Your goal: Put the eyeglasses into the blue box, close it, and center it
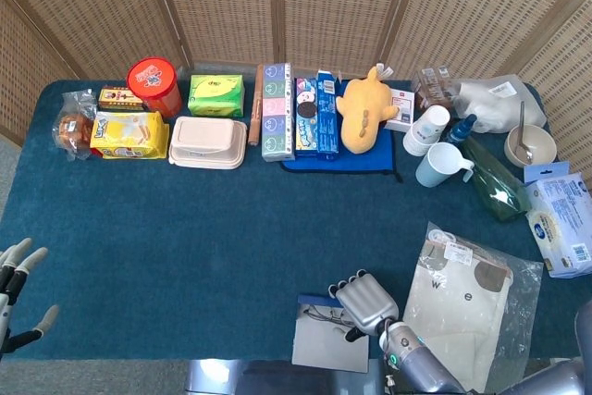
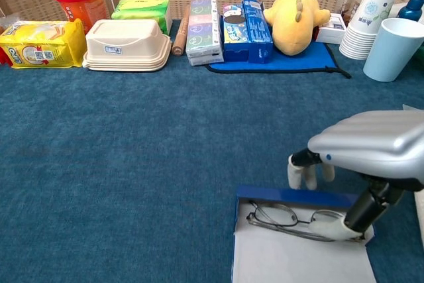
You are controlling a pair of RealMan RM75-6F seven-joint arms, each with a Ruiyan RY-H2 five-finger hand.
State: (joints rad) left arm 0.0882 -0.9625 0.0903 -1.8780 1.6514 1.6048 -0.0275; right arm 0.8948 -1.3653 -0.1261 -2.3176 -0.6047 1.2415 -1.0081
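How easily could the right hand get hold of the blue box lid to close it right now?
Probably easily. The right hand hovers over the blue box, fingers reaching past its far wall, thumb near the eyeglasses. The open flap lies bare in front; nothing blocks it.

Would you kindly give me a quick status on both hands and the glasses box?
Left hand open, idle at the table's near-left edge. Right hand over the blue box, thumb inside by the eyeglasses. Box open, glasses in. Nothing blocking.
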